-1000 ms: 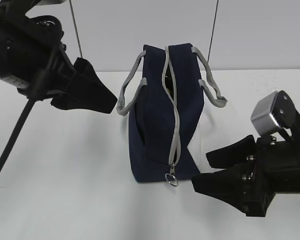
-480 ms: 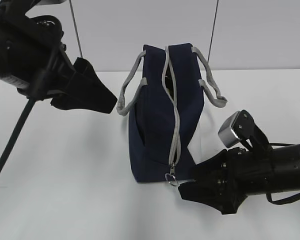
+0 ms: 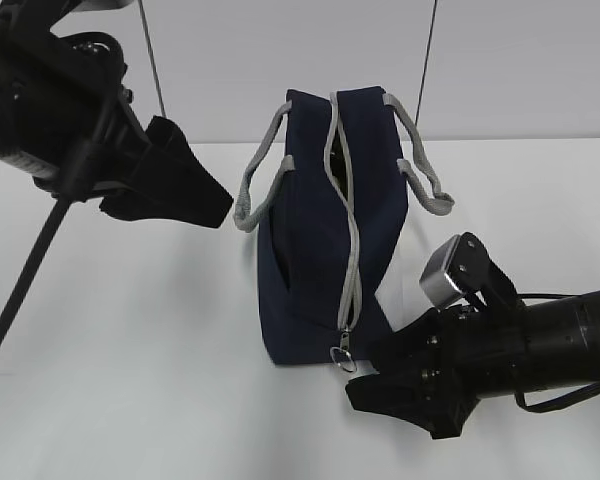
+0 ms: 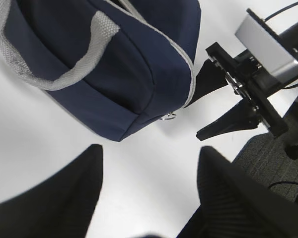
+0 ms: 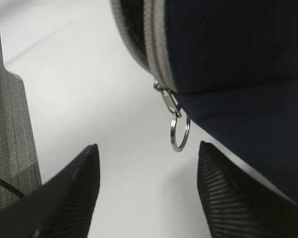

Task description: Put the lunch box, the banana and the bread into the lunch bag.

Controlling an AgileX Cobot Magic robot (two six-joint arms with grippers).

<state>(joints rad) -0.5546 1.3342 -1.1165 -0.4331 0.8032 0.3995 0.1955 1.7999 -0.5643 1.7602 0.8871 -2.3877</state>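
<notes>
Lunch bag (image 3: 325, 230) zipped, soft fabric
Ring pull (image 5: 180, 134) the hold point; right gripper (image 5: 146, 191) parted, empty, left gripper (image 4: 149, 198) likewise

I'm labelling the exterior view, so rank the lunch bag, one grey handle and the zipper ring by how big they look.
1. Lunch bag, largest.
2. Grey handle.
3. Zipper ring, smallest, though nearest the camera.

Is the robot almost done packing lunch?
Not yet. No food shows anywhere, so nothing looks packed. The lunch bag stands on the table, its zipper pull at the near end. The right gripper is open just in front of the zipper ring, not touching it. The left gripper hangs open, empty. Opening and packing remain.
</notes>
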